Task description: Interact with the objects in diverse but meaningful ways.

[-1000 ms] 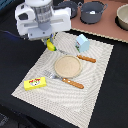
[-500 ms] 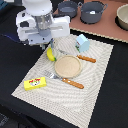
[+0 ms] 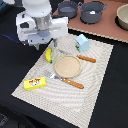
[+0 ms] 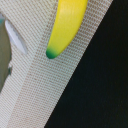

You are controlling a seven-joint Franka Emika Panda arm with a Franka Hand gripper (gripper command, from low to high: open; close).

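Your gripper now hangs still above the banana; jaws hidden under the wrist housing, so you cannot tell whether they are open or closed; the wrist view shows only the banana's green tip on the woven mat, nothing gripped in sight; banana lies at the mat's edge, just beside the round plate; judged: you are lining up a banana pick.

A yellow banana with a green tip lies on a woven pale mat, its tip near the mat's edge beside the black desk.
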